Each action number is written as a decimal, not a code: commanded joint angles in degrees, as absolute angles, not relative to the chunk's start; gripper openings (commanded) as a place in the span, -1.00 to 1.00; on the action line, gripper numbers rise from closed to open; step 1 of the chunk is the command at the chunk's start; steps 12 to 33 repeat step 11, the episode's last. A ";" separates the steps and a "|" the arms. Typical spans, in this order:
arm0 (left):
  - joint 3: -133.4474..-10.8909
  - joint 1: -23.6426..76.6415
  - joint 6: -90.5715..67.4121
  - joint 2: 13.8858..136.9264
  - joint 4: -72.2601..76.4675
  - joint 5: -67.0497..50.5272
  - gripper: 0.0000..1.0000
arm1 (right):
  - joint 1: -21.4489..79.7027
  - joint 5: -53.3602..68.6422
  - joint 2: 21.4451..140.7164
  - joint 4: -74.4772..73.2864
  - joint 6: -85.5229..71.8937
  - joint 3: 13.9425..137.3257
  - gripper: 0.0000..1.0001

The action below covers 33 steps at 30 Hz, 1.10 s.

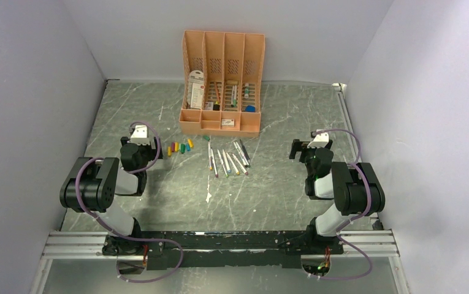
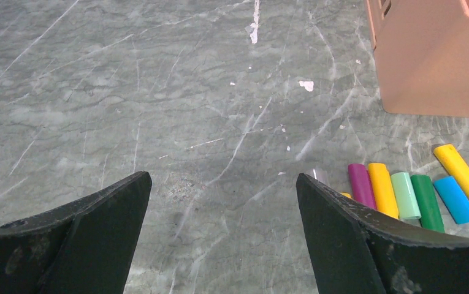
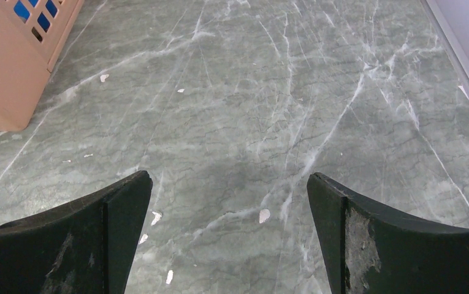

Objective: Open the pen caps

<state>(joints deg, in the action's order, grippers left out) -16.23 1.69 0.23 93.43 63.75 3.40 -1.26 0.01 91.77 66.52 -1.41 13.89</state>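
Observation:
Several pens (image 1: 227,160) with pale barrels and coloured ends lie fanned out on the marble table, in front of the organiser. Left of them, loose pen caps (image 1: 179,148) lie in a row. The left wrist view shows purple (image 2: 360,184), yellow (image 2: 382,188), pale green (image 2: 405,195), dark green (image 2: 427,202), blue (image 2: 457,199) and another yellow (image 2: 461,173) cap just right of my right finger. My left gripper (image 2: 222,177) is open over bare table, left of the caps (image 1: 140,139). My right gripper (image 3: 228,176) is open and empty, well right of the pens (image 1: 313,146).
A peach-orange organiser (image 1: 222,82) with card packets and stationery stands at the back centre; its corner shows in the left wrist view (image 2: 434,61) and the right wrist view (image 3: 11,61). Walls close in the table on the left, back and right.

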 commanded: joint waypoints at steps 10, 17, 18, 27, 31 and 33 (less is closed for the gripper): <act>-16.26 1.15 0.70 93.41 67.24 1.66 0.99 | -0.47 -1.37 92.32 67.60 -0.18 14.86 1.00; -16.19 1.21 0.70 93.42 67.24 1.59 0.99 | -0.49 -1.39 92.15 67.96 -0.24 14.67 1.00; -16.19 1.21 0.70 93.42 67.24 1.59 0.99 | -0.49 -1.39 92.15 67.96 -0.24 14.67 1.00; -16.19 1.21 0.70 93.42 67.24 1.59 0.99 | -0.49 -1.39 92.15 67.96 -0.24 14.67 1.00; -16.19 1.21 0.70 93.42 67.24 1.59 0.99 | -0.49 -1.39 92.15 67.96 -0.24 14.67 1.00; -16.19 1.21 0.70 93.42 67.24 1.59 0.99 | -0.49 -1.39 92.15 67.96 -0.24 14.67 1.00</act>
